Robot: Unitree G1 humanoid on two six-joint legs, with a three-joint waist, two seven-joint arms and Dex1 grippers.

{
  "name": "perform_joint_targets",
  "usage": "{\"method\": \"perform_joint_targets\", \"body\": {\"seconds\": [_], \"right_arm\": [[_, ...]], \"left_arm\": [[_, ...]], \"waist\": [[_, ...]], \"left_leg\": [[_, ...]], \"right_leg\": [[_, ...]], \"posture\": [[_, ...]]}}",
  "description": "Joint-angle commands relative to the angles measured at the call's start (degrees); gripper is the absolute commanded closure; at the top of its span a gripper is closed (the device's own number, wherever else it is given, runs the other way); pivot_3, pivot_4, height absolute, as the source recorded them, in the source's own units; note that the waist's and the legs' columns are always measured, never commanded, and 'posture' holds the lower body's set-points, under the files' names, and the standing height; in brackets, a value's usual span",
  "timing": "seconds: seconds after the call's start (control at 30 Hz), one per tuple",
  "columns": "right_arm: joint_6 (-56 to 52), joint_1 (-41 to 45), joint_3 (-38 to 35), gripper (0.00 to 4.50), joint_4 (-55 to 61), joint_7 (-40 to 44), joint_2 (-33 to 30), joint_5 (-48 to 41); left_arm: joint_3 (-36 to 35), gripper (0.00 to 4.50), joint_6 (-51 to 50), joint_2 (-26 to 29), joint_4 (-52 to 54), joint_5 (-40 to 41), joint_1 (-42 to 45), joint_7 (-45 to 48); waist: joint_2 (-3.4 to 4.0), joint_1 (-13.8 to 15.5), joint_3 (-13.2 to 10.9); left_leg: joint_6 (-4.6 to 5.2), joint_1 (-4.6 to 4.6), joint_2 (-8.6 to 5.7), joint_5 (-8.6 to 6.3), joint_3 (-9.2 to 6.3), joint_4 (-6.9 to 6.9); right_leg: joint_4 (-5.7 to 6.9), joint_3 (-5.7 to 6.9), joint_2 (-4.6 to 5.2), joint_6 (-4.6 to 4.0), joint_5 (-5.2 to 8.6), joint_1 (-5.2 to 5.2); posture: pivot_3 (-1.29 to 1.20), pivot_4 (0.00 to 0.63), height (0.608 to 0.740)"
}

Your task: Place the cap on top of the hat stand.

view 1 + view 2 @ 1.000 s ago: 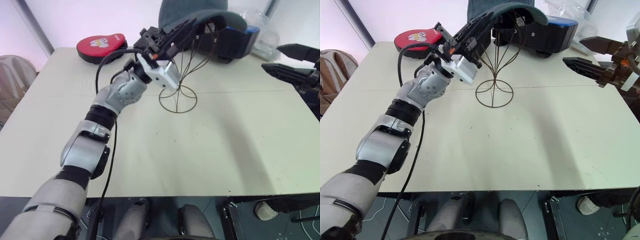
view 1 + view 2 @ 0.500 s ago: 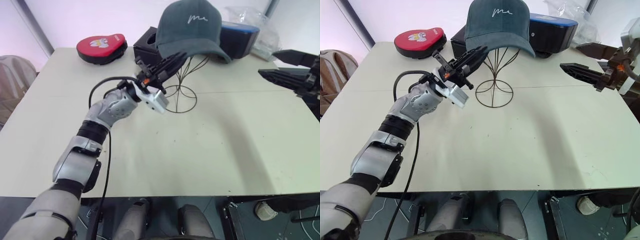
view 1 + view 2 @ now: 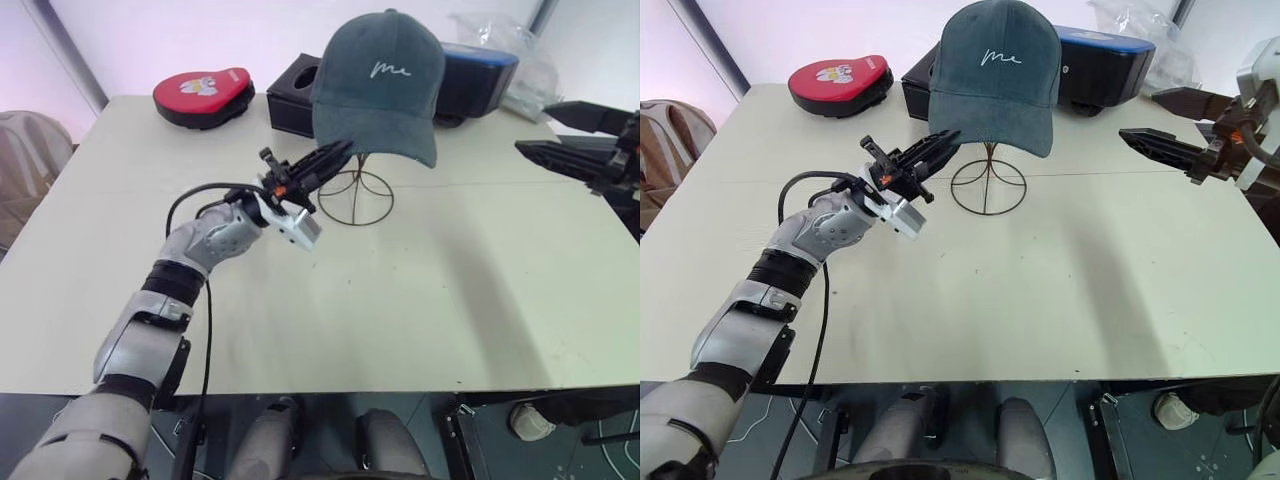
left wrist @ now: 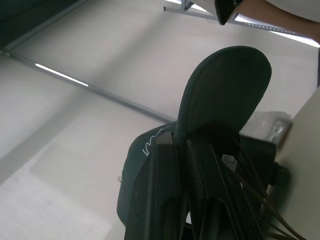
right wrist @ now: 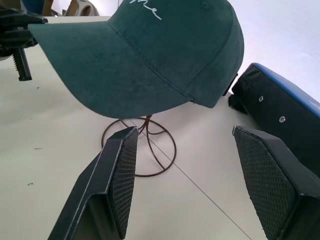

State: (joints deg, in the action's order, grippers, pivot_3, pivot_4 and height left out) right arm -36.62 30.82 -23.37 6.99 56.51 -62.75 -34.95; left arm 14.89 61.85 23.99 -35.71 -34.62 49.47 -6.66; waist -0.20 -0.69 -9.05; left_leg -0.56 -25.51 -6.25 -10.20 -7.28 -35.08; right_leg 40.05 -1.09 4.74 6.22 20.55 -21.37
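The dark teal cap (image 3: 380, 80) sits over the head of the thin wire hat stand (image 3: 358, 197) at the table's far middle, its brim tilted down toward me. My left gripper (image 3: 338, 150) reaches up from the left and is shut on the brim's left edge; in the left wrist view the brim (image 4: 225, 85) rises from between the closed fingers. My right gripper (image 3: 532, 127) hangs open to the right of the stand, level with the cap, holding nothing. From the right wrist view the cap (image 5: 165, 55) and the stand's ring base (image 5: 145, 150) lie ahead of the spread fingers.
Behind the stand are a black tissue box (image 3: 293, 95), a black-and-blue case (image 3: 478, 75) and a clear plastic bag (image 3: 520, 70). A red-and-black flat pad (image 3: 200, 92) lies at the far left. The pale table (image 3: 400, 300) stretches toward me.
My left hand has come down and back toward me with the brim, and the cap has settled lower on the stand with its brim dipping. The right gripper has stayed put.
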Motion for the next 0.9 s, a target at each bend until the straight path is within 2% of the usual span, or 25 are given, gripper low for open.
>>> {"method": "perform_joint_targets", "body": {"seconds": [0.03, 0.53, 0.87, 0.9], "right_arm": [[1.16, 0.68, -0.87, 1.43, 0.8, -0.39, -0.51, 0.07], [2.08, 2.82, 0.97, 1.43, -0.55, -0.49, -0.62, 0.55], [2.36, 3.32, 1.54, 1.43, -0.76, -0.64, -0.4, 0.8], [2.42, 3.34, 1.56, 1.43, -0.79, -0.67, -0.36, 0.85]], "left_arm": [[-1.37, 4.24, -0.82, 0.65, 2.4, 0.05, -0.76, -1.17], [-0.31, 4.24, -2.29, 1.34, 5.0, -1.3, -5.51, -1.33], [0.71, 4.24, -1.04, 1.44, 4.23, 1.36, -6.14, 2.49], [0.66, 3.99, -0.89, 1.42, 4.25, 1.62, -6.18, 2.78]], "waist": [[0.0, 0.03, 0.0], [0.01, 0.01, 0.01], [0.01, 0.03, 0.01], [0.01, 0.04, 0.01]], "left_leg": [[0.0, 0.0, 0.0, 0.0, 0.0, 0.0], [0.01, 0.01, 0.0, -0.01, 0.0, 0.0], [0.01, 0.01, 0.0, -0.01, 0.0, 0.0], [0.01, 0.01, 0.0, -0.01, 0.0, 0.0]], "right_leg": [[0.0, 0.0, 0.0, 0.0, 0.0, 0.0], [0.01, 0.0, 0.01, 0.0, 0.0, 0.01], [0.0, 0.0, 0.02, 0.0, 0.0, 0.01], [0.0, 0.0, 0.02, 0.0, 0.0, 0.01]], "posture": [[0.0, 0.15, 0.74], [0.0, 0.15, 0.74], [0.0, 0.15, 0.74], [0.0, 0.15, 0.74]]}}
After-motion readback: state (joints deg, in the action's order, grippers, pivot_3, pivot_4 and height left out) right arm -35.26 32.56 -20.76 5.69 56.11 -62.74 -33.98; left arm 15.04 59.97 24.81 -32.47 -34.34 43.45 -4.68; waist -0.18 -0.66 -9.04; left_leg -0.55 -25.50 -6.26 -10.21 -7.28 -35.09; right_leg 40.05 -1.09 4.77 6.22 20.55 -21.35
